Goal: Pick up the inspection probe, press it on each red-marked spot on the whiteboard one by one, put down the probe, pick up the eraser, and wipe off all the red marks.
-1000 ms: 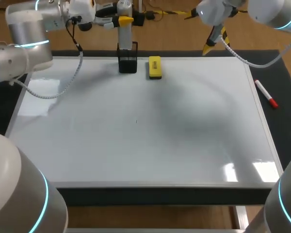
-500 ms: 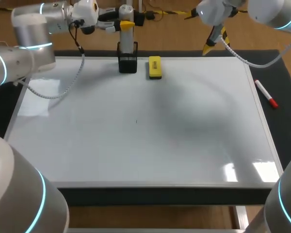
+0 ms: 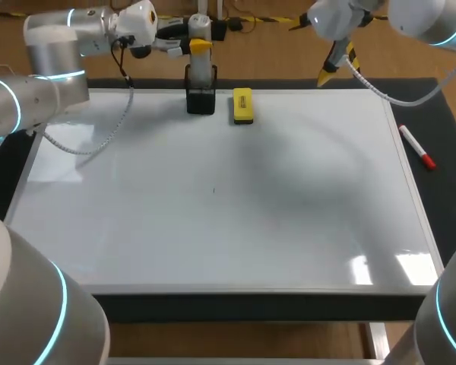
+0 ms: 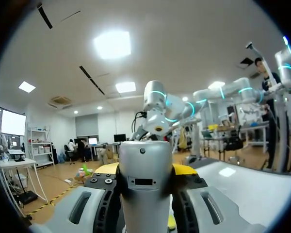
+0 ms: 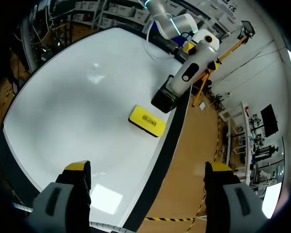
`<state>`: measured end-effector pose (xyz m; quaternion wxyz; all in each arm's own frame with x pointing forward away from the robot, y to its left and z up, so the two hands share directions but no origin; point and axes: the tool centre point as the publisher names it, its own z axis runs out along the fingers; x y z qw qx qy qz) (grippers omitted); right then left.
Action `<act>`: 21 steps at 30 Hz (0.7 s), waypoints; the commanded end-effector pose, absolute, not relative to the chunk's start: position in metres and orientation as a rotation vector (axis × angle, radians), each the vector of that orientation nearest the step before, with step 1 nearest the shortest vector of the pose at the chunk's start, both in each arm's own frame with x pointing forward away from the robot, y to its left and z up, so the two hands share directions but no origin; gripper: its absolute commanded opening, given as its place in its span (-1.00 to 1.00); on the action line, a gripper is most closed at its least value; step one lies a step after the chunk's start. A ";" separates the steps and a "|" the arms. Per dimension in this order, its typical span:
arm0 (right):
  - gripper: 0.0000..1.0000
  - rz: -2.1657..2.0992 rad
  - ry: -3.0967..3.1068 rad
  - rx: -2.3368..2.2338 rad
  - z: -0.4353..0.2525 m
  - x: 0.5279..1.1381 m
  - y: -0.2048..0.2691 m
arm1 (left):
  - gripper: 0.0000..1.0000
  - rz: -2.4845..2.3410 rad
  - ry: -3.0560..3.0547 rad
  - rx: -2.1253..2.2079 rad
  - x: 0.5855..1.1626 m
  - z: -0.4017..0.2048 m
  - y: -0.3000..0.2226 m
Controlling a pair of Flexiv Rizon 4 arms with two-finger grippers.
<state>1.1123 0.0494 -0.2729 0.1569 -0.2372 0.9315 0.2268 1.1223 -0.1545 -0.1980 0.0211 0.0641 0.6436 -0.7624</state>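
Nearest me the whiteboard lies flat on the tabletop. I can find no red mark on it, only 1 tiny dark speck near its middle, too small for me to tell its colour. Off the board's right edge a red marker lies on the black mat.

Farther back, the yellow eraser rests on the board just beside the black holder, not touching it. The inspection probe, a silver cylinder, stands upright with its lower end in the holder. My left claw is clamped on it, with 1 yellow tip on each side of the cylinder in the left wrist view. Farthest off, my right claw hangs over the board's far edge, its 2 fingers wide apart and holding nothing.

Over the last second the left claw has come down closer to the holder's rim, taking the probe with it. The eraser, the marker and the right arm have not shifted. I read this as the probe being set back in its holder. That would leave letting go, then taking the eraser.
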 end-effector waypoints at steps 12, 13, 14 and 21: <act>1.00 0.645 2.669 -0.682 -0.272 1.112 0.049 | -1.00 -2.382 2.001 0.196 1.140 -0.219 -0.155; 1.00 0.645 2.669 -0.682 -0.272 1.112 0.049 | -1.00 -2.382 2.002 0.196 1.140 -0.221 -0.155; 1.00 0.645 2.669 -0.682 -0.272 1.112 0.049 | -1.00 -2.382 2.006 0.196 1.141 -0.223 -0.155; 1.00 0.645 2.669 -0.682 -0.272 1.112 0.049 | -1.00 -2.408 2.003 0.199 1.143 -0.236 -0.156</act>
